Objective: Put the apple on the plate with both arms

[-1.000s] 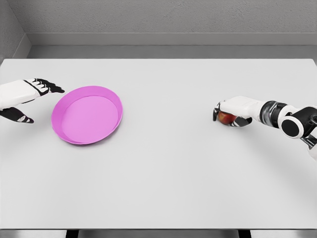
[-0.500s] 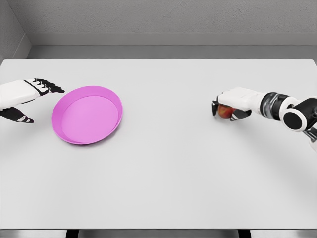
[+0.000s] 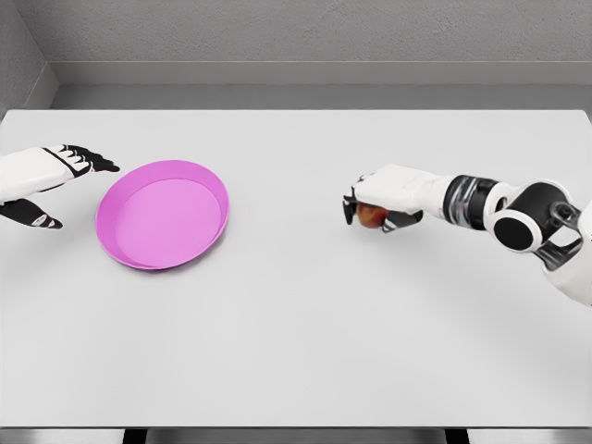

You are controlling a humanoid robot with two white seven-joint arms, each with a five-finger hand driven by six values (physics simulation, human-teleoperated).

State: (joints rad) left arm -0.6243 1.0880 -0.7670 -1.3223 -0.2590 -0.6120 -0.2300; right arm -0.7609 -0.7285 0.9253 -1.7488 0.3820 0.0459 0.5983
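A red apple (image 3: 372,215) is held in my right hand (image 3: 377,201), whose fingers curl over it right of the table's middle; most of the fruit is hidden by the hand. The pink plate (image 3: 163,214) lies on the left part of the white table, well to the left of the apple. My left hand (image 3: 57,181) hovers just left of the plate with its fingers spread and holding nothing.
The white table (image 3: 296,324) fills the view, with a grey wall behind its far edge. Its front edge runs along the bottom of the picture.
My right hand has carried the apple leftward toward the table's middle and slightly up. The left hand and the plate have stayed put.
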